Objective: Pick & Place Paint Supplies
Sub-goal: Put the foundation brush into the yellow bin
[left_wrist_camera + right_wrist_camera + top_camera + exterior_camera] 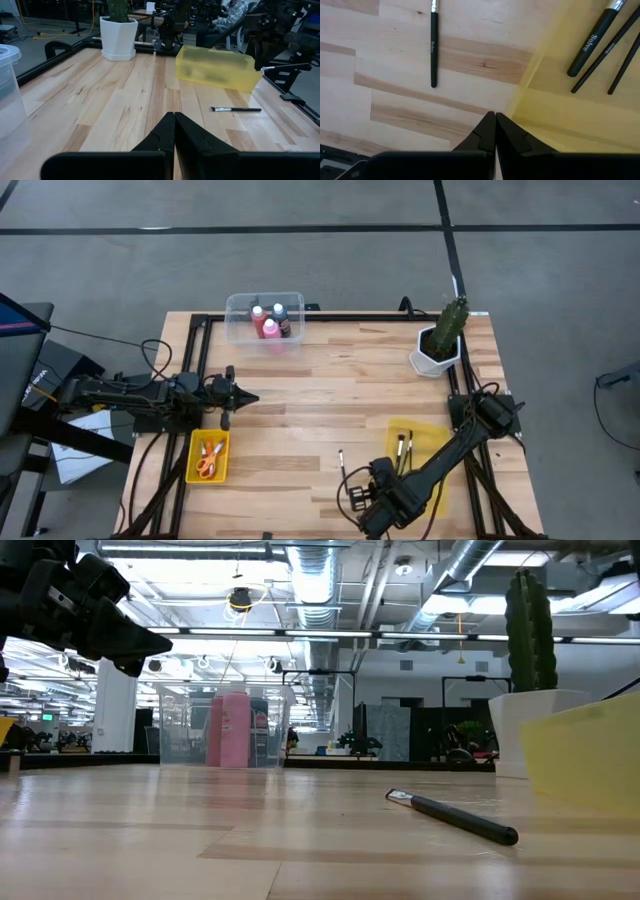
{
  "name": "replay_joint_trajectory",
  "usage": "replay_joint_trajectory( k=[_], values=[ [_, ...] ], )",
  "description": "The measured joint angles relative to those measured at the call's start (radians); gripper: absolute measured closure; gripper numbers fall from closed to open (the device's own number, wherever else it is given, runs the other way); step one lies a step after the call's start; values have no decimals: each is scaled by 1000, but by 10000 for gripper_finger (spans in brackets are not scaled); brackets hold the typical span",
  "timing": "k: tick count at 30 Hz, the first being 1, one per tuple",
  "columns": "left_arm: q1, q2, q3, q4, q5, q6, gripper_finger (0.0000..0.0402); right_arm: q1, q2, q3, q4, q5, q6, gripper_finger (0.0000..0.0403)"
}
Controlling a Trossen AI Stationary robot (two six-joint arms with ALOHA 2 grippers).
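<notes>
One thin dark-handled brush [341, 464] lies on the bare wood, also seen in the right wrist view [434, 50]. More brushes [594, 40] lie in the yellow tray [432, 436]. My right gripper [495, 119] points down, shut and holding nothing, just above the tray's near left corner [377, 483]. Paint bottles, one of them pink [268, 328], stand in a clear bin [240, 308] at the far edge. Scissors [207, 463] lie in a small yellow tray [192, 470]. My left gripper [246, 397] hovers level at the left, shut and holding nothing [174, 127].
A green plant in a white pot [437, 350] stands at the far right corner. Black frame rails [200, 350] run along the table's left, far and right sides. Open wood lies across the middle [320, 410].
</notes>
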Motion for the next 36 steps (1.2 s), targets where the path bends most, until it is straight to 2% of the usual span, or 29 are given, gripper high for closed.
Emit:
replay_joint_trajectory(
  k=[14, 21, 32, 36],
  values=[
    [0, 0, 0, 0, -1, 0, 401, 14, -1, -11, 14, -21, 0, 403],
    [0, 0, 0, 0, -5, 0, 401, 27, -2, -53, 82, -65, -1, 403],
    [0, 0, 0, -1, -4, 0, 401, 48, -5, -50, 45, -118, 0, 403],
    [0, 0, 0, -1, -4, 0, 401, 48, -2, -30, 46, -103, 0, 403]
  ],
)
